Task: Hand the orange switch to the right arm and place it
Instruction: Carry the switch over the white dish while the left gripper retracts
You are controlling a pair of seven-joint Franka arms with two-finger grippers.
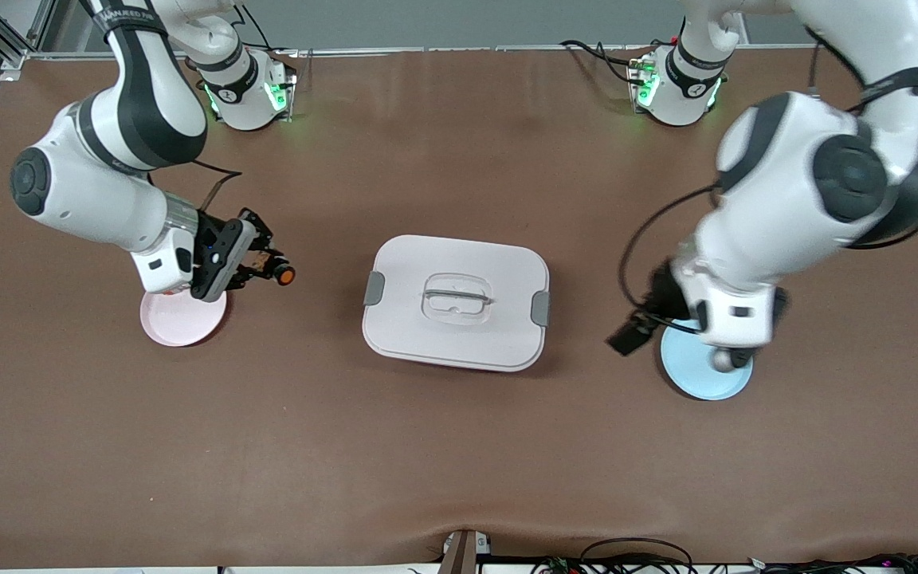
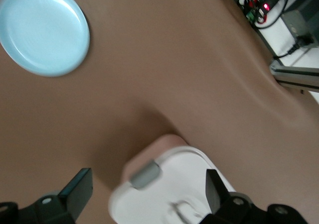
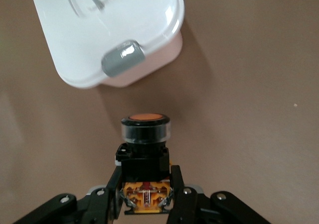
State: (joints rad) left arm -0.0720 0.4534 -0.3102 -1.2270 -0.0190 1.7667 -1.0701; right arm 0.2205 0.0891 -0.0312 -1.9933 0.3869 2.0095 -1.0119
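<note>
Orange cap, clear collar, black barrel and an orange-yellow terminal base: the orange switch [image 3: 145, 149] sits pinched between the fingers of the right gripper [image 1: 268, 267], high above the table. The left gripper [image 2: 149, 191], fingers spread and empty, hangs over the blue plate [image 1: 702, 373]. Brown matting covers the table [image 1: 459, 446], with a lidded white box [image 1: 456, 301] between both grippers.

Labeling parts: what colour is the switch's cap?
Orange, on the switch; clearest in the right wrist view.
</note>
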